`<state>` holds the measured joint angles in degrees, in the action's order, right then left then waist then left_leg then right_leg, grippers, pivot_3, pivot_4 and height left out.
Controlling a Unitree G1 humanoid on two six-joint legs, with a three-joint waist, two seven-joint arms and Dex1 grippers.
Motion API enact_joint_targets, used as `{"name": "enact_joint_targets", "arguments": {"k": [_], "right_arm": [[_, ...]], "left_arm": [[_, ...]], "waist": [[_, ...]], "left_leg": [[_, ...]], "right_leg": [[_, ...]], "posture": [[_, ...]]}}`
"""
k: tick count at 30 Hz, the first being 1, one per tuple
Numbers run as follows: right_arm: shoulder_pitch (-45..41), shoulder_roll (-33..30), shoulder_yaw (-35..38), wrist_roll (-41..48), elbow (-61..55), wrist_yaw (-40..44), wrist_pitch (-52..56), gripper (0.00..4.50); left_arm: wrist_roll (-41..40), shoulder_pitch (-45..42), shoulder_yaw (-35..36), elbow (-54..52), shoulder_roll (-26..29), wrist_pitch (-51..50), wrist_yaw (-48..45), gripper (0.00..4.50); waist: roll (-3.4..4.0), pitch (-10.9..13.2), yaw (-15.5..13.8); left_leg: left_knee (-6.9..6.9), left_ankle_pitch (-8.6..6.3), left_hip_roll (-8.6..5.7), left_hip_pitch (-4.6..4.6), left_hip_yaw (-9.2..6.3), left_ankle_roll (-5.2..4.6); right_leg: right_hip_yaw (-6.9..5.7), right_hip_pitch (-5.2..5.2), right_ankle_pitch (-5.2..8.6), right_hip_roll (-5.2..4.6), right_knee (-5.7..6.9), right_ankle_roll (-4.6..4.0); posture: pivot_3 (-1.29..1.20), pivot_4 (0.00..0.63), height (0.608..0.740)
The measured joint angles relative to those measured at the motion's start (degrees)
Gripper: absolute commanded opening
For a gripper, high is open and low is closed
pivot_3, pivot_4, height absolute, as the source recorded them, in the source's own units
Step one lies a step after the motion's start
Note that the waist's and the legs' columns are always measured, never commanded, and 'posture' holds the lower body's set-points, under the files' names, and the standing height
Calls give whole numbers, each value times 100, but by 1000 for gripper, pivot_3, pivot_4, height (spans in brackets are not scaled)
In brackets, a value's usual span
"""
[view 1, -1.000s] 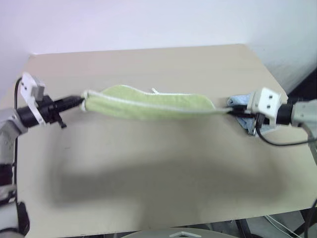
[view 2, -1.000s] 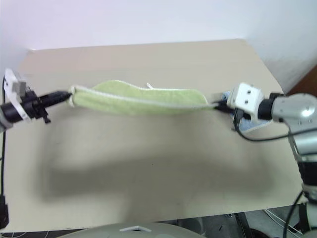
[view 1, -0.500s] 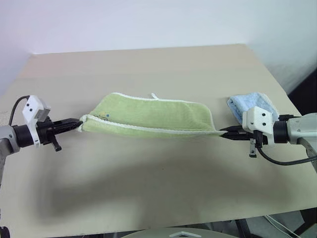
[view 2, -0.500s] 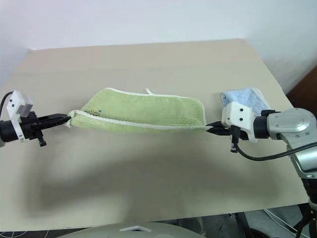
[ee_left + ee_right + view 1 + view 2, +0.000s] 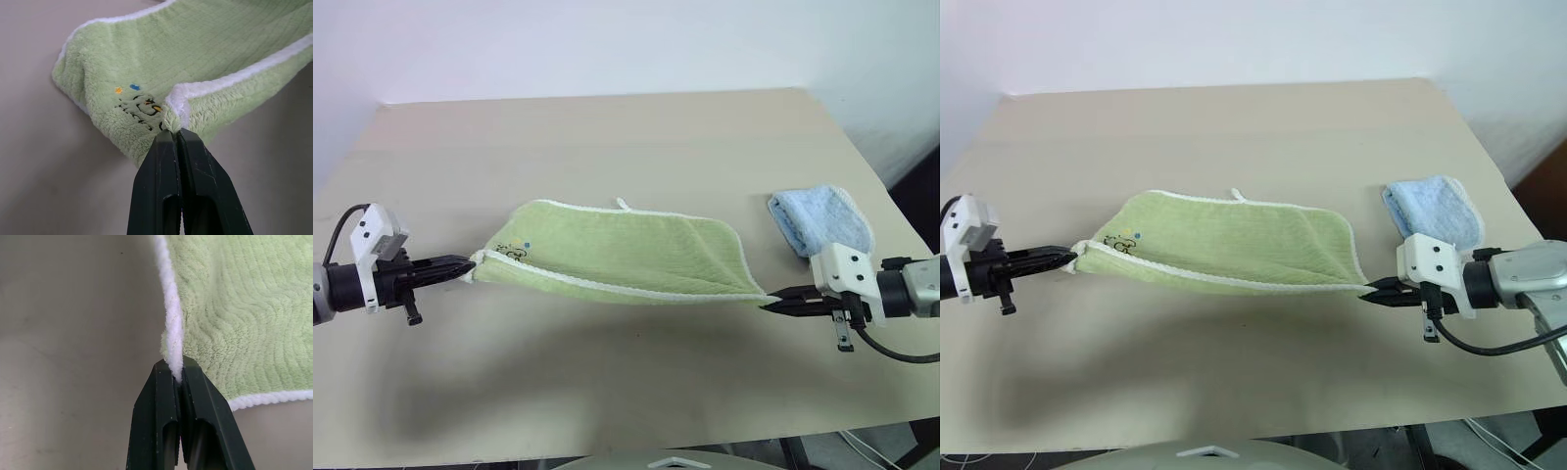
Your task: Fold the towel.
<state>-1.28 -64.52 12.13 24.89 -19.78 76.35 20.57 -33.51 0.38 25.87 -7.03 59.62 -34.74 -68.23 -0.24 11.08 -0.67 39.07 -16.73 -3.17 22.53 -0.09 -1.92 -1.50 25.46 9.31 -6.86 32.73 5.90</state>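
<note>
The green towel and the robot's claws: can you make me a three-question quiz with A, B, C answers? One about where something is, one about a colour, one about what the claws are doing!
1. Where is the small blue towel?
A. On the table, near the right claw
B. Under the green towel
C. On the floor

2. What colour is the edging of the green towel?
A. Red
B. White
C. Black

3. What are the two claws doing?
A. Both open, holding nothing
B. One holds a cup
C. Each is shut on a corner of the green towel

Answers:
1 A, it lies on the tabletop just beyond the right claw.
2 B, a white rim runs round the green cloth.
3 C, the left claw and the right claw pinch opposite corners, the near edge stretched between them.
</note>
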Motion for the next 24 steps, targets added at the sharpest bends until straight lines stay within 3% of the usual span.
{"name": "enact_joint_targets", "arguments": {"k": [10, 14, 24], "right_arm": [[-582, 52, -292, -128, 328, -102, -87, 68], [-1369, 313, -641, -494, 890, -431, -299, 68], [-3101, 1247, -1745, -1713, 3134, -987, -1397, 68]], "left_arm": [[-19, 111, 87, -74, -1, -43, 116, 0], [306, -704, -151, 462, -110, 312, 515, 0], [2048, -2857, -1900, 3034, -827, 2385, 1208, 0]], "waist": [[0, 1, -1], [1, 0, -7], [-1, -2, 2]], "left_leg": [[-5, -1, 0, 8, 0, -1], [-4, 0, 0, 3, -1, 0], [-2, 12, -14, 23, 1, -19]], "right_leg": [[-4, 0, -2, 2, -19, -1], [-7, -4, -4, 4, -22, -3], [-16, 9, -20, 10, -16, 18]], "posture": [[0, 150, 728], [0, 150, 728], [0, 150, 728]]}}
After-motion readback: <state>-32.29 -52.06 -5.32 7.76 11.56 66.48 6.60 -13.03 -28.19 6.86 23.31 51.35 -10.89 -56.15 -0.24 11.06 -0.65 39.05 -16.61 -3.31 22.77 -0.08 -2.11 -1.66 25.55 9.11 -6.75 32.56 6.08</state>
